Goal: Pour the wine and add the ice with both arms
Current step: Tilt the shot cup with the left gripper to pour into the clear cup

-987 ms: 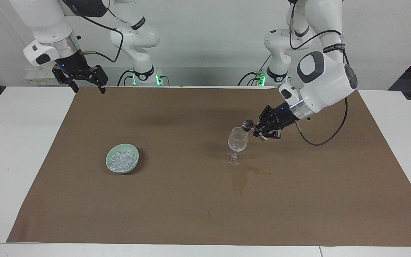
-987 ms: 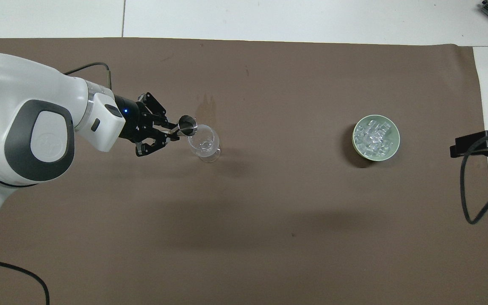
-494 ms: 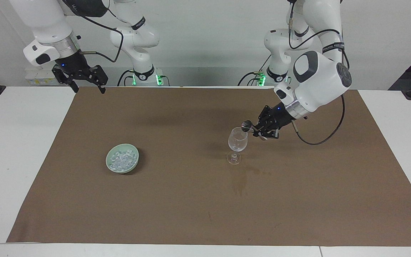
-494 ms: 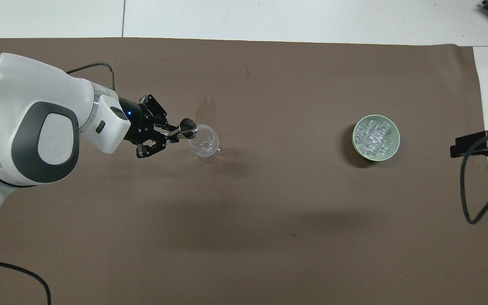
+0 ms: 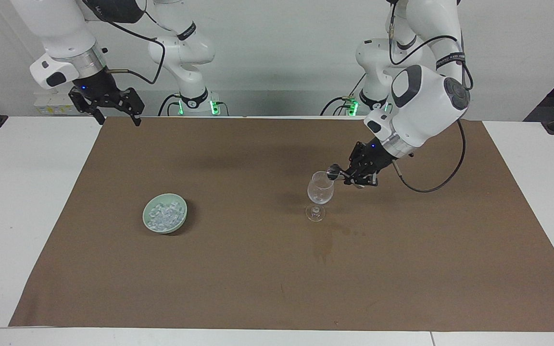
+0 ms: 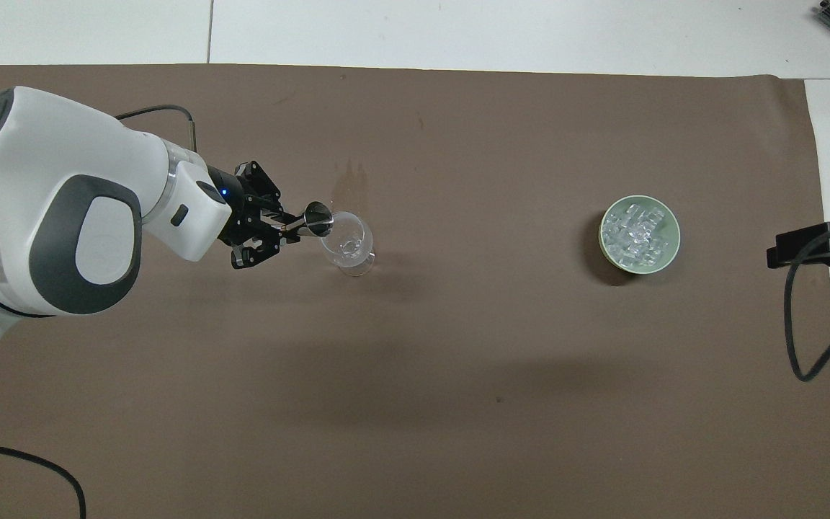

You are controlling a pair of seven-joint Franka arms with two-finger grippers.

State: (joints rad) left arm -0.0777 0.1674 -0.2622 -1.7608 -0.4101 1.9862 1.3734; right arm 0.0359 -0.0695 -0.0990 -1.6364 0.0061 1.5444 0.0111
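L gripper: (image 5: 346, 176) clamped tight on the handle of a small steel jigger (image 5: 333, 169), fingertips held apart by it, links splayed out to the sides.
Jigger: tipped only partway, mouth at the rim of the wine glass (image 5: 321, 188), just touching or a hair above it; couldn't tell which. In overhead view the cup (image 6: 318, 218) overlapped the glass rim (image 6: 344, 236).
What changed: over the last sec the L arm's wrist rolled further, big white elbow housing stayed in about the same place, and the jigger was already tipped at the glass. Gripper itself barely shifted over the glass.
Meaning: looked like the early part of the pour, jigger still being tipped. No stream visible; liquid level in the glass too clear to judge.
Glass: upright on its foot on the brown mat (image 5: 277, 269), didn't budge through the tilt.
Stain: darker wet-looking patch on the mat (image 5: 324, 246), farther from the robots than the glass; unchanged.
Ice: (image 5: 165, 216) heaped in the pale green bowl (image 5: 182, 221), toward the R arm's end of the table, well apart from the glass. Untouched.
R gripper: (image 5: 116, 115) fingers spread wide, empty, hung over the mat's corner by its own base. Waited, no move.
Next, my guess: L arm finishes the pour, rights the jigger and clears off, then R goes for ice.
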